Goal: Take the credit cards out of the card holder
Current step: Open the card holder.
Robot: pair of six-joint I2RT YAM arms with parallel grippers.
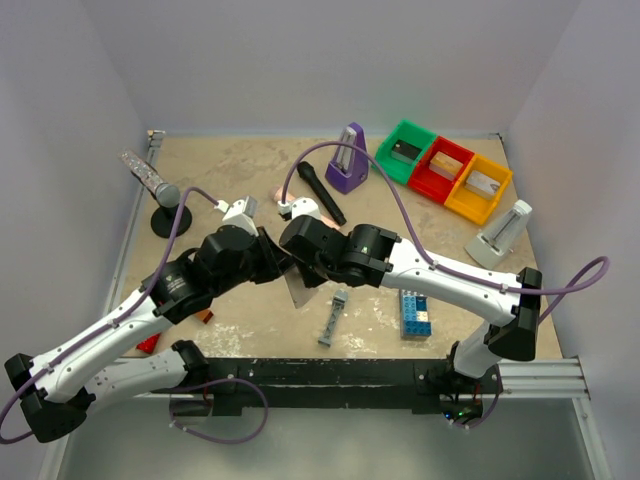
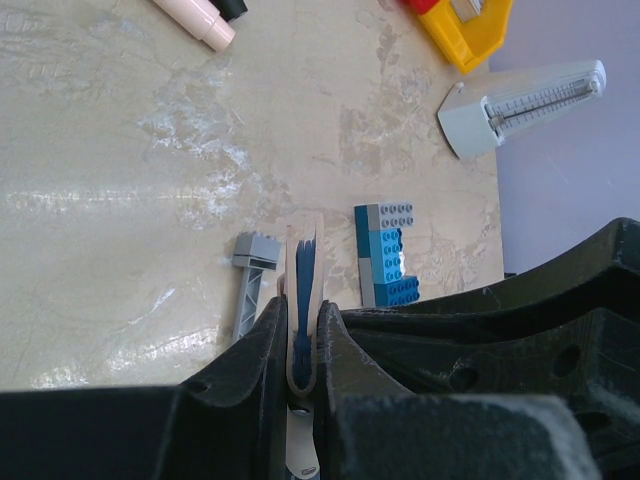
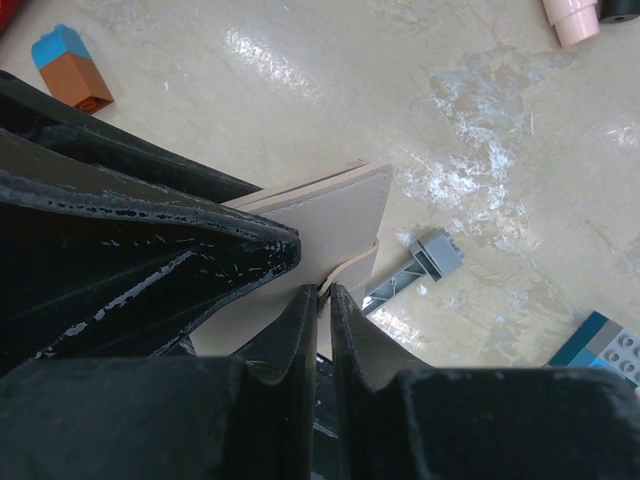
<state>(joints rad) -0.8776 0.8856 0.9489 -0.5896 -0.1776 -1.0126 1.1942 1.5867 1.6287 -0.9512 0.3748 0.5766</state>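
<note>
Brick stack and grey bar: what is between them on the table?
Nothing, just bare table between the brick stack and the grey bar; the top view shows it.

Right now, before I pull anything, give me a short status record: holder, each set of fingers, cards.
card holder: edge-on, appears lifted above the table
left fingers: shut on the card holder
right fingers: shut on a thin tan edge at the holder; card or flap unclear
cards out: none visible
below: grey bar piece, blue brick stack
</note>
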